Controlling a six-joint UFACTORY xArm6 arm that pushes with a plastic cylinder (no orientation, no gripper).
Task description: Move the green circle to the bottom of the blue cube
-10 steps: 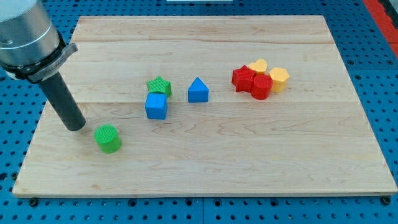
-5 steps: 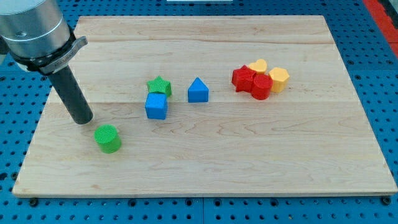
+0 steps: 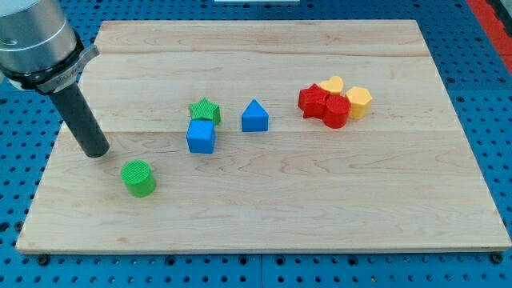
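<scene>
While the counter (image 3: 448, 184) shows wide bare wood along the view's bottom and across its right half, the blocks sit in two groups nearer the top. My tip (image 3: 96, 152) rests on the wood near the view's left edge, with a strip of board between it and that edge. No hand is fitted, only the rod, so nothing is grasped or clenched.

Green circle (image 3: 139, 178) lies just below and to the view's right of my tip, near but apart from it. Blue cube (image 3: 201, 136) stands to the view's right of and above the circle, well apart. Wood directly below the cube is bare down to the counter's bottom edge.

Green star (image 3: 205, 110) touches the cube's top side. Blue triangle (image 3: 254, 116) sits just right of that pair, apart.

Far right cluster: two red blocks (image 3: 323, 106) and two yellow blocks (image 3: 349, 94) packed together, touching; their shapes are hard to make out. The arm's upper body is cut off at the view's top left corner.
</scene>
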